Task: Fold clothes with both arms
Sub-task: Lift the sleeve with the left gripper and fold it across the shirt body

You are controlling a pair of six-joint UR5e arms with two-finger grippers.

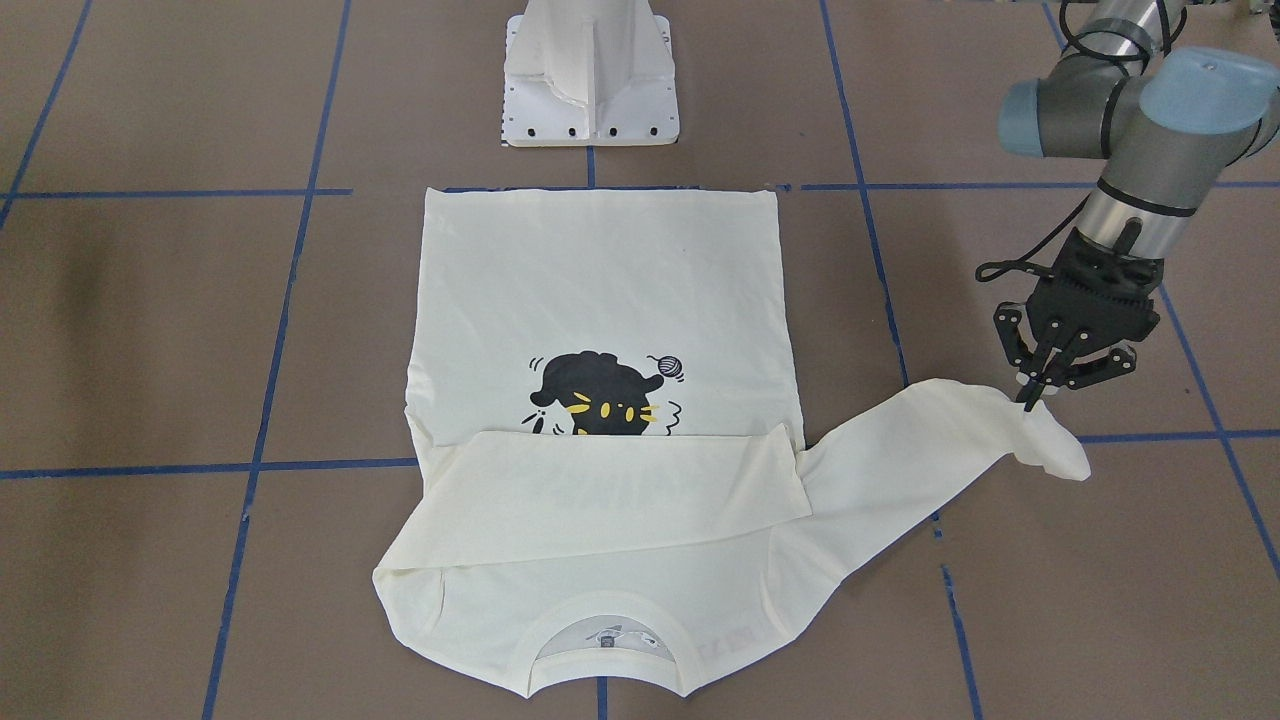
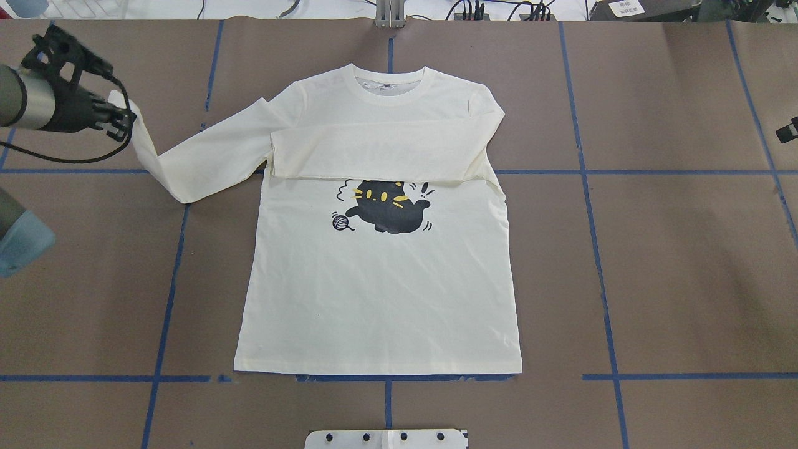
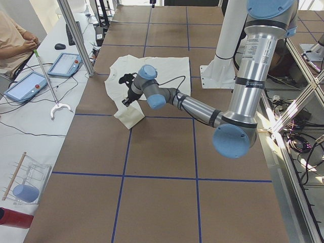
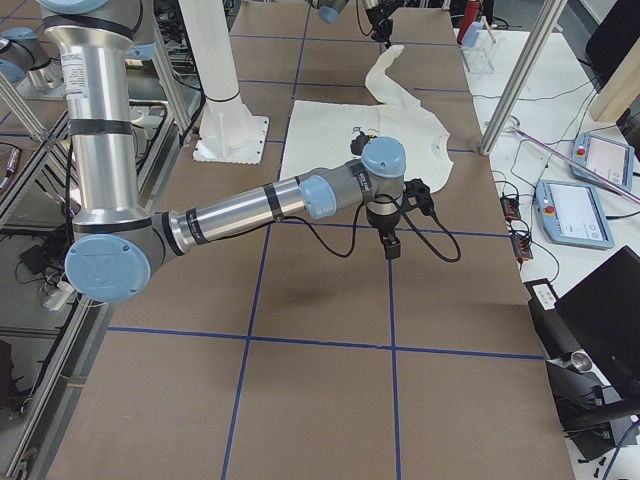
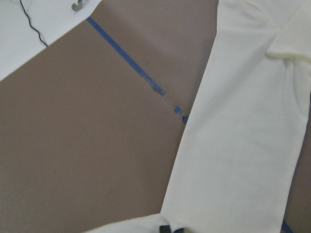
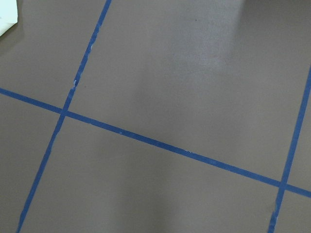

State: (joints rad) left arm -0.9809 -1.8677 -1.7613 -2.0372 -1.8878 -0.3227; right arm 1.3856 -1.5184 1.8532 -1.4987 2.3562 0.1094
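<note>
The cream-white shirt (image 2: pixel 374 293) lies flat and face up on the brown table, its black cat print (image 2: pixel 389 209) showing. One sleeve (image 2: pixel 374 149) is folded across the chest. The other sleeve (image 2: pixel 187 162) stretches out toward my left side. My left gripper (image 1: pixel 1035 395) is shut on this sleeve near its cuff and holds it well off the table; it also shows in the overhead view (image 2: pixel 121 121). The left wrist view shows the sleeve (image 5: pixel 233 145) running away from the fingertips. My right gripper (image 4: pixel 390 245) hangs over bare table beside the shirt; I cannot tell whether it is open.
The white pedestal base (image 1: pixel 592 75) stands at the shirt's hem side. Blue tape lines (image 6: pixel 160 143) cross the brown table. A side table with tablets (image 3: pixel 66 63) and a seated person (image 3: pixel 12 40) are beyond the collar side.
</note>
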